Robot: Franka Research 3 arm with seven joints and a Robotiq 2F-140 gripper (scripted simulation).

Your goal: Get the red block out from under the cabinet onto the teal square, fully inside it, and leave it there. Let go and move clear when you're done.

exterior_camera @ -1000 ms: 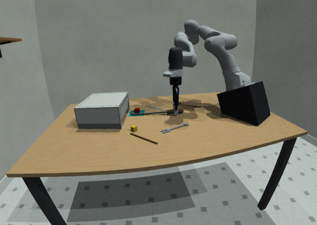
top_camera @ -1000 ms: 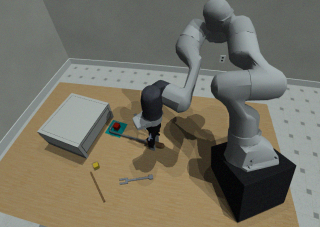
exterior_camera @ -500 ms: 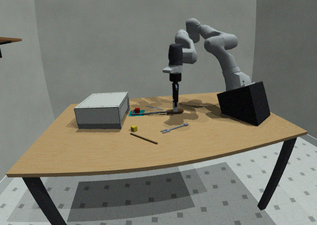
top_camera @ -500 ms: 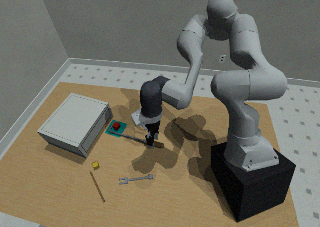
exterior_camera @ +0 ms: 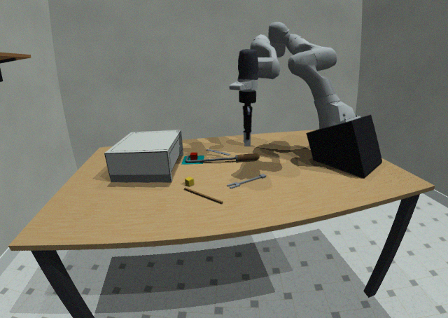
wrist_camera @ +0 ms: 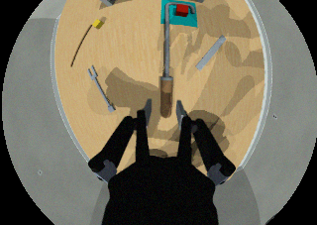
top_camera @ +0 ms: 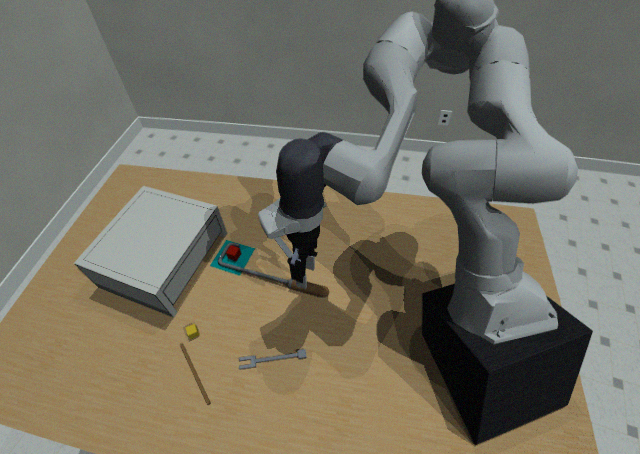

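a grey-walled room with a tiled floor holds a wooden table (exterior_camera: 108,216). the arm stands on a black pedestal (top_camera: 516,387) at one end of the table.

a grey cabinet (top_camera: 144,237) sits at the other end. just beside its front lies the teal square (top_camera: 248,257), flat on the wood. the red block (top_camera: 233,253) rests on this square, out of the cabinet. in the top and wrist views it seems to lie inside the edges of the square. a hook tool (top_camera: 248,272) lies on the table, its bent metal end on the square, close around the block. its brown handle (top_camera: 315,289) points away from the cabinet toward the arm.

the gripper (exterior_camera: 247,141) hangs upright above the table near the handle end, and it is not touching the tool. in the wrist view the gripper (wrist_camera: 164,112) has its jaws partly spread with nothing between them. the handle shows on the table below, between the two fingers.

nearer to the front edge of the table are a yellow cube (top_camera: 191,331), a thin stick (top_camera: 194,373) and a grey fork tool (top_camera: 271,358), all apart from each other. a grey strip (exterior_camera: 218,151) lies behind the hook tool.
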